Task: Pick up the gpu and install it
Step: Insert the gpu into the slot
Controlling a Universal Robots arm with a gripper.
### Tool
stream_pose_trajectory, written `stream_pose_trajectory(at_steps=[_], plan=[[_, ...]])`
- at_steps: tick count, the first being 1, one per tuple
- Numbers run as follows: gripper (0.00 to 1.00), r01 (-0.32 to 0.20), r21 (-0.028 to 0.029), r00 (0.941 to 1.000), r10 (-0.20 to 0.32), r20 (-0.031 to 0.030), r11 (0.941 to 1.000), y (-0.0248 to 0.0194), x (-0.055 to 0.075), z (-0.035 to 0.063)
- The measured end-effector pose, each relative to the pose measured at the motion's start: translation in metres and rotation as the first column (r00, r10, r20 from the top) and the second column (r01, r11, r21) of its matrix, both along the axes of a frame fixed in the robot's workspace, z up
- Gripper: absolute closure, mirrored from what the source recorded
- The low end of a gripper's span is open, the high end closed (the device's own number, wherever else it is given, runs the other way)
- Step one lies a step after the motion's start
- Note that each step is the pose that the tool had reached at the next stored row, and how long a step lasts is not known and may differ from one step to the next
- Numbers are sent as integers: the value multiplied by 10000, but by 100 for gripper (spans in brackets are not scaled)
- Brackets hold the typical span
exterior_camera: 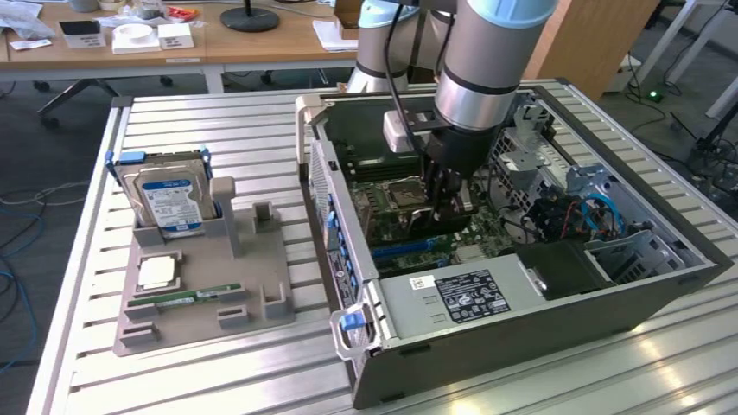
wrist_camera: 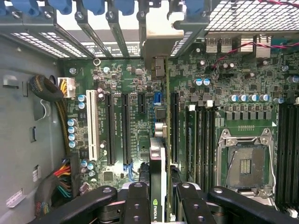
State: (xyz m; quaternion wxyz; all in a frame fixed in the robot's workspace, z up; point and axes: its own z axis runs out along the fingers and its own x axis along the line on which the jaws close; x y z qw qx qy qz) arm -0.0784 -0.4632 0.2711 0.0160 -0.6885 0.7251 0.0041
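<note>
In the wrist view I see the gpu edge-on, a thin card with a logo on its cooler and its silver bracket at the far end. My gripper is shut on it, one black finger on each side. The card hangs just above the green motherboard, between the black expansion slots and close to one long slot. In the exterior view my gripper reaches down into the open computer case, with the dark gpu below it.
The empty CPU socket and memory slots lie beside the card. Power cables bunch at the case wall. Outside the case, a grey tray holds a hard drive, a CPU and a memory stick.
</note>
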Motion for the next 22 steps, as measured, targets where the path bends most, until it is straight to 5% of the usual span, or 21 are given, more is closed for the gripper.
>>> stream_pose_trajectory(at_steps=[22], plan=[[73, 0, 4, 10000, 0, 90, 10000, -10, -108, -19]])
